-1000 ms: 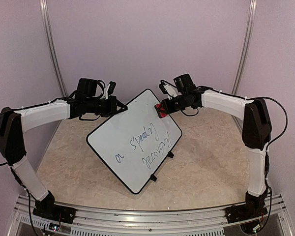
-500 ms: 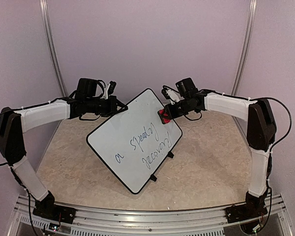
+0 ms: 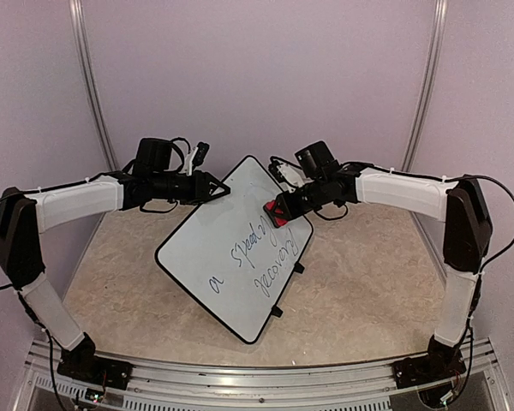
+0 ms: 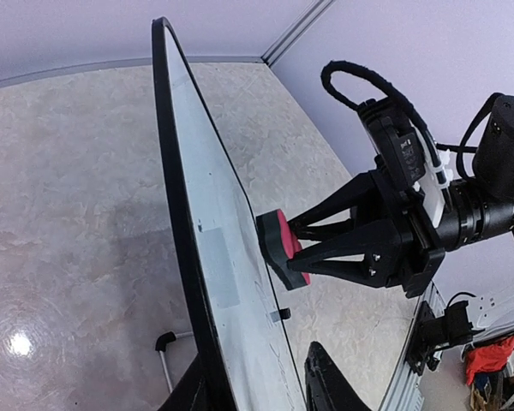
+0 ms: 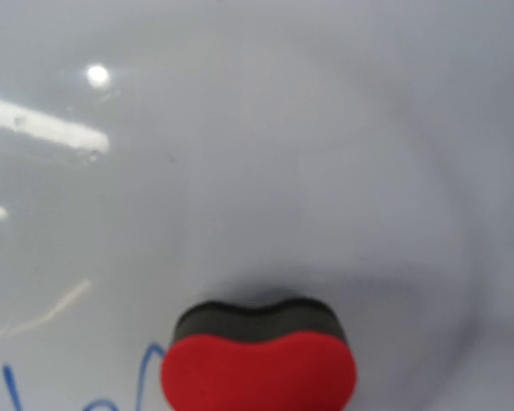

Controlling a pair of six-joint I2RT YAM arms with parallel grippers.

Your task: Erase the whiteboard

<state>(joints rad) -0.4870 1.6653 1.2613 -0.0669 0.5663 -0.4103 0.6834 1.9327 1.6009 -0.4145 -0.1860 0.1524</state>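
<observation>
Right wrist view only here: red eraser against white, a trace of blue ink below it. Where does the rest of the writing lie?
Observer: From the top, the handwriting crosses the whiteboard's middle, nearer the arm bases than the eraser, and looks unwiped.
Operator: Does the left arm hold the board?
Observer: The left gripper straddles its far left edge, one finger standing clear.
Operator: And my grip?
Observer: The right gripper pinches the eraser's red back.
</observation>
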